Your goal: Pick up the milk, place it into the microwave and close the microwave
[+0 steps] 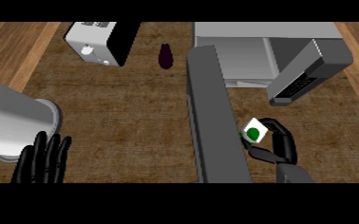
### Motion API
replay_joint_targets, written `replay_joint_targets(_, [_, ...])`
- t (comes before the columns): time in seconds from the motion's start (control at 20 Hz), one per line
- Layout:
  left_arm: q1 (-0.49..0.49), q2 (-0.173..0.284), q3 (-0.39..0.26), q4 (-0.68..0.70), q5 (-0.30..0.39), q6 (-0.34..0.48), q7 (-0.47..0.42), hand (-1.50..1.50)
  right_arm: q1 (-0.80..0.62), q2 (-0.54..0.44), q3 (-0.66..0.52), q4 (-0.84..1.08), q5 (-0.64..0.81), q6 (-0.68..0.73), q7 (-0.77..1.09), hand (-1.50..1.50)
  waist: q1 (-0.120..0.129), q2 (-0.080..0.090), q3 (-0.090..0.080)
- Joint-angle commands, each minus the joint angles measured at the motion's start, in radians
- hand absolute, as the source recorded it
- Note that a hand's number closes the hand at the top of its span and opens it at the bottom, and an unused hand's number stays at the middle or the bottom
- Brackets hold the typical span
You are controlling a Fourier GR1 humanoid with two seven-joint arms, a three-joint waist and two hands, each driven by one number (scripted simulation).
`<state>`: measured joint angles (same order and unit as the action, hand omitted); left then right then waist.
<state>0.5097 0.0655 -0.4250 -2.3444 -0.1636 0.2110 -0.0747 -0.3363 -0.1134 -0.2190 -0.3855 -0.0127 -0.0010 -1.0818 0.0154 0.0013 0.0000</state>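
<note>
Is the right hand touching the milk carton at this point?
Touching. The head view shows the right hand with its fingers curled round the milk carton, beside the open microwave door.

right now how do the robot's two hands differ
The right hand has its fingers curled round the milk, beside the open microwave door; the left hand holds nothing, fingers straight and pointing up. The right hand is at the lower right by the microwave, the left at the lower left edge, resting. Both are black.
</note>
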Motion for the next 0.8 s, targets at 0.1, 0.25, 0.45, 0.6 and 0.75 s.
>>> replay_joint_targets(0.1, [0.003, 0.02, 0.033, -0.035, 0.016, -0.003, 0.018, -1.5, 0.036, -0.041, 0.078, 0.008, 0.055, 0.217, -0.158, 1.5, 0.001, 0.003, 0.003])
replay_joint_targets(0.25, [0.024, 0.024, 0.033, -0.018, 0.025, -0.006, -0.007, -1.5, 0.068, -0.084, 0.106, -0.041, 0.054, 0.303, -0.154, 1.5, -0.004, -0.001, 0.001])
replay_joint_targets(0.45, [0.059, 0.043, 0.041, -0.044, 0.068, -0.025, -0.005, -1.5, 0.111, -0.066, 0.134, -0.099, 0.052, 0.272, -0.152, 1.5, -0.005, -0.003, 0.001])
replay_joint_targets(0.6, [0.003, -0.019, -0.016, -0.014, -0.016, 0.042, 0.045, -1.5, 0.099, -0.034, 0.154, -0.188, 0.039, 0.239, -0.063, 1.5, -0.013, -0.003, 0.001])
replay_joint_targets(0.75, [0.047, 0.017, 0.038, 0.015, 0.062, 0.006, -0.041, -1.5, 0.149, -0.023, 0.168, -0.336, 0.022, 0.189, 0.058, 1.5, -0.015, -0.005, -0.001])
